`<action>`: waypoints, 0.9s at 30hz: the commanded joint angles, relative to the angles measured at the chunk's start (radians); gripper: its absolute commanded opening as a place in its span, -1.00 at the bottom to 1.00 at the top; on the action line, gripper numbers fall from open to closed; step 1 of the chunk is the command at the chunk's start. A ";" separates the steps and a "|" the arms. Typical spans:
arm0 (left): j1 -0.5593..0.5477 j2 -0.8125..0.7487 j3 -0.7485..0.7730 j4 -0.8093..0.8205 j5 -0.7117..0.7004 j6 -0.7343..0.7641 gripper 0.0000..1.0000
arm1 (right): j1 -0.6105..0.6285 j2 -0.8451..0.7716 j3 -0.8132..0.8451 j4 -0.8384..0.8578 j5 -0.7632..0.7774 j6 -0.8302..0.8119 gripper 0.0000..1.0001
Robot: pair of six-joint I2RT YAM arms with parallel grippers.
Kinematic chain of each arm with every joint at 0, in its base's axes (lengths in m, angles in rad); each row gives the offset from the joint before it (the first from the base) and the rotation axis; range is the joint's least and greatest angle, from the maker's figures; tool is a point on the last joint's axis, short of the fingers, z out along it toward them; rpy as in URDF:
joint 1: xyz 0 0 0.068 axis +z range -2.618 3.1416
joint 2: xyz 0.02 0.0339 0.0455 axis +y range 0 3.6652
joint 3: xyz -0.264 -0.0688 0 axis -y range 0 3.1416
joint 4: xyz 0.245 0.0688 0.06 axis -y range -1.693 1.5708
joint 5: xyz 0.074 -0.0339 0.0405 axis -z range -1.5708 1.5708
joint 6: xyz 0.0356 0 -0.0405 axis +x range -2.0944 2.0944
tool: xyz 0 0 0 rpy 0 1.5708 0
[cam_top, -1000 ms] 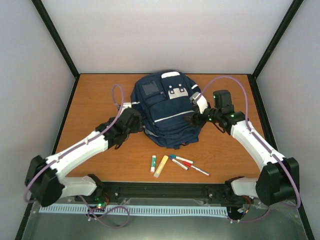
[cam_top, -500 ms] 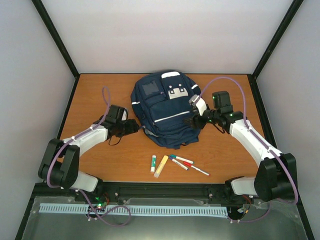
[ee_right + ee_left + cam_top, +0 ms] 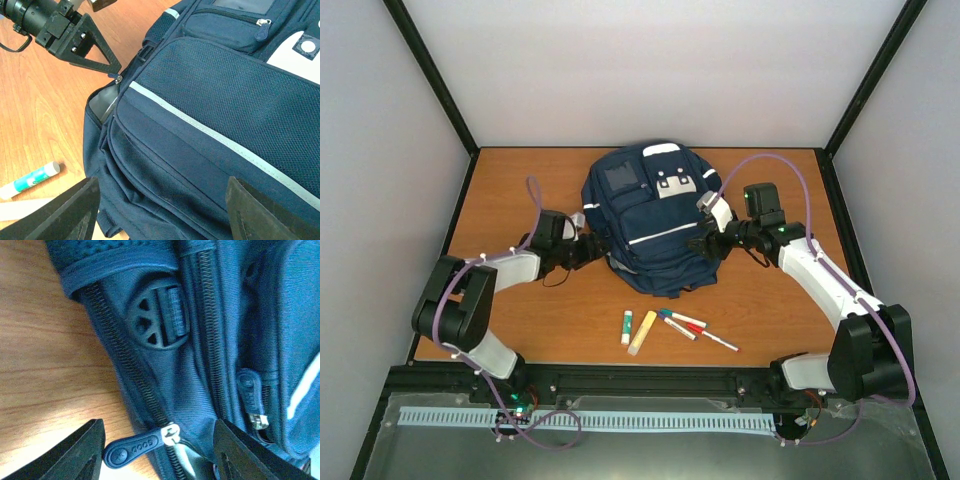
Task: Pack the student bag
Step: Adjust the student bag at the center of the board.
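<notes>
Black fingers (image 3: 85,452) of the left gripper (image 3: 159,425) stand apart around a dark-blue rubber zipper pull (image 3: 131,452).
The pull lies on the left side of the student bag (image 3: 650,215), a navy-blue fabric backpack with thin pale stripes, flat toward the far edge of the wooden bench (image 3: 520,180). The right gripper (image 3: 162,182) straddles the bag's right side, fingers apart; whether they press the fabric cannot be told.

Left arm (image 3: 510,266), right arm (image 3: 825,280): we see white shells, black joints (image 3: 865,350), purple cable (image 3: 775,158) looping along each, green lights (image 3: 785,231), black wedge-shaped claw fingers (image 3: 65,210).
</notes>
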 commanded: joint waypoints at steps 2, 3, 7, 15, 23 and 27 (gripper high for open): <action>0.008 -0.035 -0.010 0.099 0.094 -0.004 0.20 | -0.008 0.014 0.002 0.003 -0.027 -0.020 0.42; 0.008 -0.044 -0.014 0.088 0.094 0.000 0.15 | -0.009 0.013 0.001 0.003 -0.028 -0.021 0.42; 0.008 -0.082 -0.056 0.076 0.084 -0.004 0.10 | -0.008 0.016 0.001 0.003 -0.028 -0.021 0.41; 0.008 -0.066 -0.078 0.075 0.086 0.008 -0.19 | -0.009 0.024 0.002 0.001 -0.032 -0.019 0.41; 0.006 -0.061 -0.091 0.100 0.100 -0.010 -0.42 | -0.009 0.025 0.002 0.003 -0.028 -0.019 0.41; 0.006 -0.050 -0.096 0.105 0.099 -0.009 -0.45 | -0.009 0.032 0.003 0.001 -0.030 -0.019 0.41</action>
